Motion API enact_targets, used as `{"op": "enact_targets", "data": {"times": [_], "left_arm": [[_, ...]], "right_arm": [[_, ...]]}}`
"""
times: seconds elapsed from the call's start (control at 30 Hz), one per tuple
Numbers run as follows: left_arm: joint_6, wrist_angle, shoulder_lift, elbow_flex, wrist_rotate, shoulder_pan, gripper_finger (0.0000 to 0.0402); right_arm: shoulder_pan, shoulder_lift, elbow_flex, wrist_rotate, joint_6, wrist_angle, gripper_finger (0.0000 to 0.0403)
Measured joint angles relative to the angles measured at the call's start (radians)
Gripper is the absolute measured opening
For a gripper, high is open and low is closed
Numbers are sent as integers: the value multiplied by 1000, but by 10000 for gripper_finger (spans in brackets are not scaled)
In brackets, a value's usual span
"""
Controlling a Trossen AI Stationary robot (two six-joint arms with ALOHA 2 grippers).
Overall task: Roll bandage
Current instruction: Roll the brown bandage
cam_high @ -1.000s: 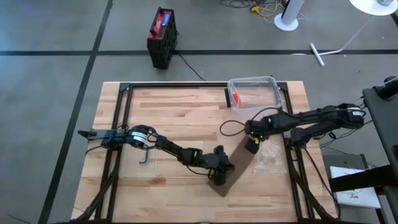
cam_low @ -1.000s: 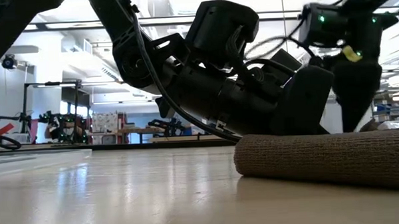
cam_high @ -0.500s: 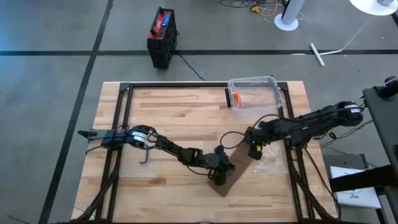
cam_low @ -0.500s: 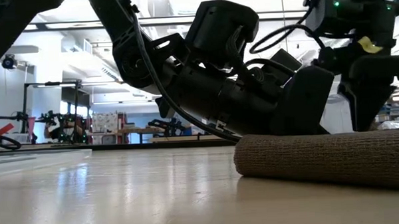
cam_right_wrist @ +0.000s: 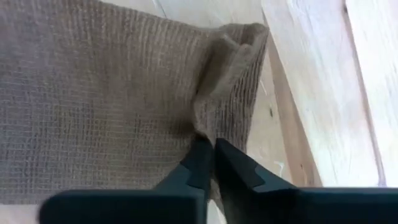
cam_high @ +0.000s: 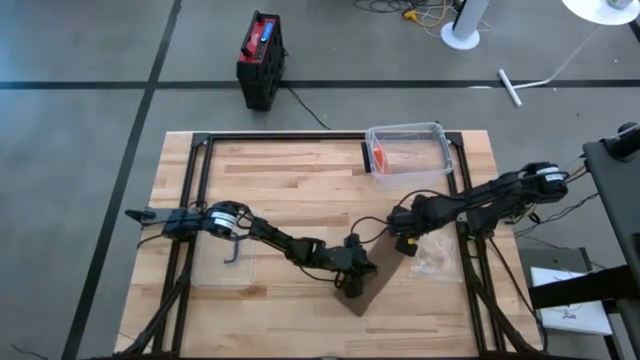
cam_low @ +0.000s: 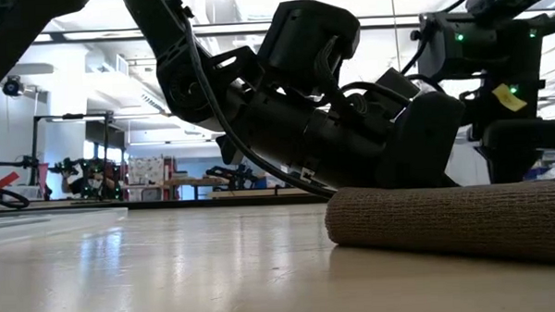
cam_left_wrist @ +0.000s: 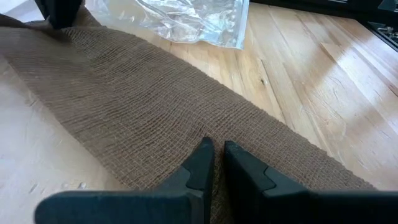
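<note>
A brown woven bandage (cam_high: pixel 380 272) lies as a slanting strip on the wooden table, right of the middle. Its near end is wound into a roll (cam_low: pixel 446 222). My left gripper (cam_high: pixel 352 283) sits at that rolled near end, shut on the cloth. My right gripper (cam_high: pixel 405 243) points almost straight down at the strip's far end and is shut on it. Between the two grippers the strip (cam_left_wrist: pixel 124 93) lies flat on the wood. My left gripper meets the bandage at its rolled near end (cam_left_wrist: pixel 214 163), coming in slanting down from the table's left. Its fingers point slantwise across the strip. They hide how much cloth lies between them. The roll rests on the table. My right gripper pinches a raised fold of the bandage (cam_right_wrist: pixel 208 121) between its two fingers, close to the strip's far end and one of its corners. The fingers come from above, pointing down. The cloth puckers into a ridge at the tips, and the rest of the end lies on the table.
A crumpled clear plastic bag (cam_high: pixel 437 255) lies just right of the bandage's far end. A clear container (cam_high: pixel 408 148) stands at the far edge. A small bent tool (cam_high: pixel 234 250) lies at the left. Black frame rails (cam_high: pixel 195 200) run along the table's sides.
My right gripper has come down and a little toward the near edge onto the bandage's far end, rolling its wrist as it went. The bandage and its roll have stayed where they were.
</note>
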Motion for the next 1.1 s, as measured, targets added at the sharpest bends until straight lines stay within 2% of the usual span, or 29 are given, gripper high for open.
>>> {"op": "enact_targets", "data": {"times": [0.13,0.27,0.6,0.87,1.0,1.1], "left_arm": [[0,0,0,0,0,0,32],[-1,0,0,0,0,0,32],[-1,0,0,0,0,0,32],[-1,1,0,0,0,0,32],[-2,1,0,0,0,-1,32],[-2,2,0,0,1,-1,32]], "right_arm": [[-14,-30,27,39,-10,-26,6],[-43,-96,89,113,-33,-132,2],[-207,-314,331,136,-192,-402,1],[-472,-452,526,77,-349,-444,0],[-603,-462,612,29,-391,-514,0],[-664,-458,647,-51,-394,-555,0]]}}
